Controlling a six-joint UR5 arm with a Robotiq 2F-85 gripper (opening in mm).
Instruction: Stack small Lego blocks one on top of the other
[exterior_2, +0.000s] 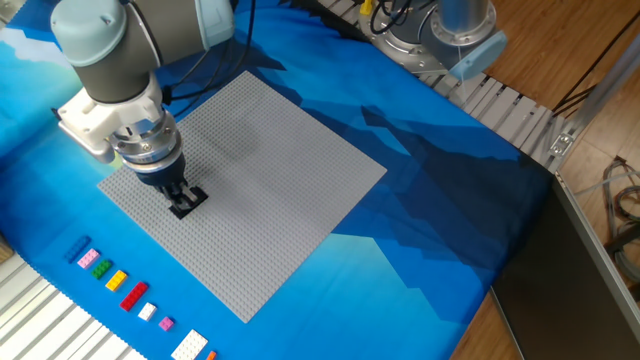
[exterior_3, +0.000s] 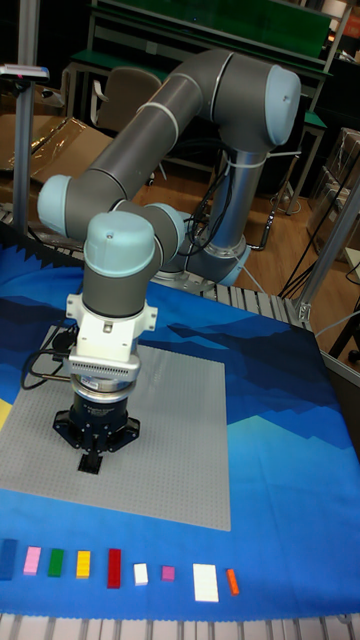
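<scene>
**UR5 arm, wrist vertical, gripper lowered**

The arm reaches forward from its base, its upper links folded over in an arch, and the wrist column points straight down. The gripper (exterior_2: 185, 199) (exterior_3: 93, 460) hangs at the bottom of that column, its two dark fingers (exterior_2: 178, 189) directed downward and drawn narrowly together. Whether the fingertips meet cannot be told from either view.

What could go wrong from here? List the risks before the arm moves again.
1. The gripper sits right at the black brick on the grey baseplate; lifting off could drag the brick loose if it is not seated.
2. The fingers hide part of the brick, so its alignment with the studs can be checked only by its visible outline.
3. The spare bricks lie in a tight row; picking one could knock its neighbour.
</scene>
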